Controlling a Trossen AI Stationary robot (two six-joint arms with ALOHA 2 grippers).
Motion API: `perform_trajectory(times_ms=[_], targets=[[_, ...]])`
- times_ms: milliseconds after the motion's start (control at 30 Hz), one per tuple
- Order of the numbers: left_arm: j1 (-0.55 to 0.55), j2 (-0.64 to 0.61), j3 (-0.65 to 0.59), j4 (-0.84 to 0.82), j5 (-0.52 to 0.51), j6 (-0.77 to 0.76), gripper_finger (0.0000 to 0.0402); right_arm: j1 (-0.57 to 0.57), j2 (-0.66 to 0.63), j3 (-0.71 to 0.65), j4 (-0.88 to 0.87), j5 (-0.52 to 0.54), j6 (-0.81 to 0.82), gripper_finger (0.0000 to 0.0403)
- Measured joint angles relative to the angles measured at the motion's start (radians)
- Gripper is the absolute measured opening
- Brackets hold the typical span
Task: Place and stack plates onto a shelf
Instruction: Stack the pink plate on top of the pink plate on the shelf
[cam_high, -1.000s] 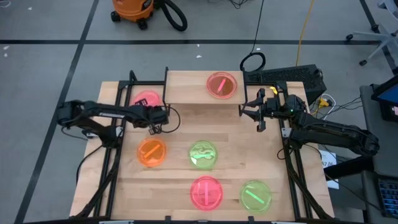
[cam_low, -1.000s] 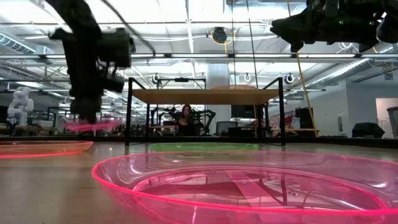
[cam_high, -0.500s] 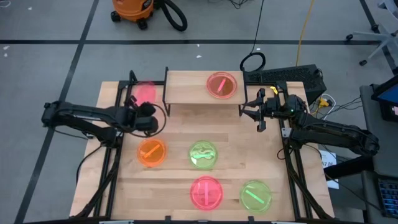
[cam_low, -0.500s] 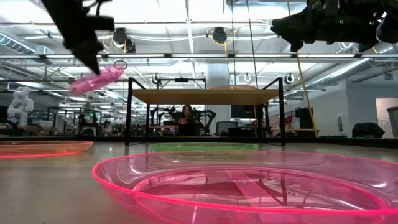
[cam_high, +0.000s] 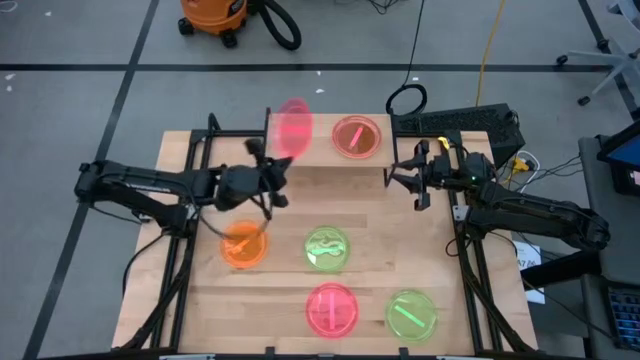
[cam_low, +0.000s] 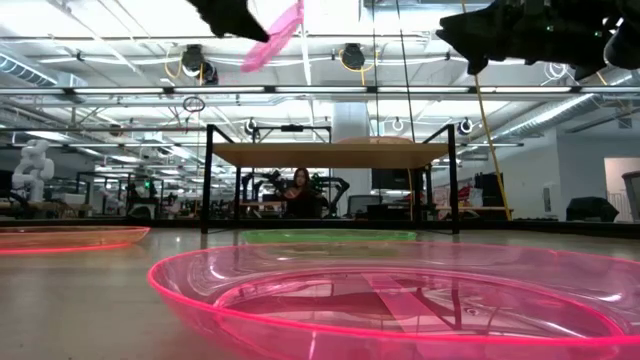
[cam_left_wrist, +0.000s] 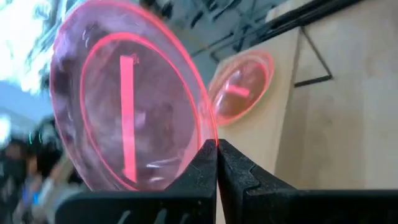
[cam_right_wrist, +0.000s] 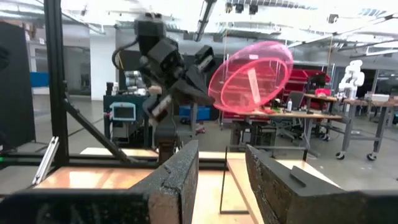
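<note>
The left gripper (cam_left_wrist: 217, 144) is clamped shut on the rim of a pink plate (cam_left_wrist: 127, 102), which is held tilted in the air. In the high view this plate (cam_high: 294, 128) is seen above the left end of the shelf (cam_high: 318, 150), at about eleven o'clock from the table's middle. A second ago the same plate was low at the table's left side, near ten o'clock; since then it has been lifted and swung up toward the shelf. The carry is therefore judged nearly done, with lowering and release left.

On the shelf, toward one o'clock, a red plate (cam_high: 356, 136) is already lying flat. A stack would likely be made by setting the held plate on it.

The right gripper (cam_high: 412, 180) is parked with its fingers apart and empty, at about two o'clock beside the shelf's right end.

Four plates are left on the table: an orange plate (cam_high: 243, 245) at eight o'clock, a green plate (cam_high: 327, 248) near the centre, a second pink plate (cam_high: 331, 309) at six o'clock, and another green plate (cam_high: 411, 315) at five o'clock.
</note>
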Motion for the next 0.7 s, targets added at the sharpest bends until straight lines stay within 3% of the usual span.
perform_trajectory(times_ms=[167, 433, 600, 700], targets=[[0.094, 0.08, -0.001, 0.14, 0.145, 0.18, 0.0, 0.0, -0.009, 0.0, 0.034, 0.0, 0.008, 0.0118], [0.256, 0.222, -0.001, 0.366, 0.406, 0.341, 0.0, 0.0, -0.039, 0.0, 0.033, 0.0, 0.008, 0.0118], [0.326, 0.316, 0.003, 0.532, 0.575, 0.348, 0.0, 0.0, -0.039, 0.0, 0.033, 0.001, 0.008, 0.0118], [0.352, 0.387, 0.036, 0.541, 0.614, 0.342, 0.0, 0.0, -0.039, 0.0, 0.033, 0.001, 0.008, 0.0118]])
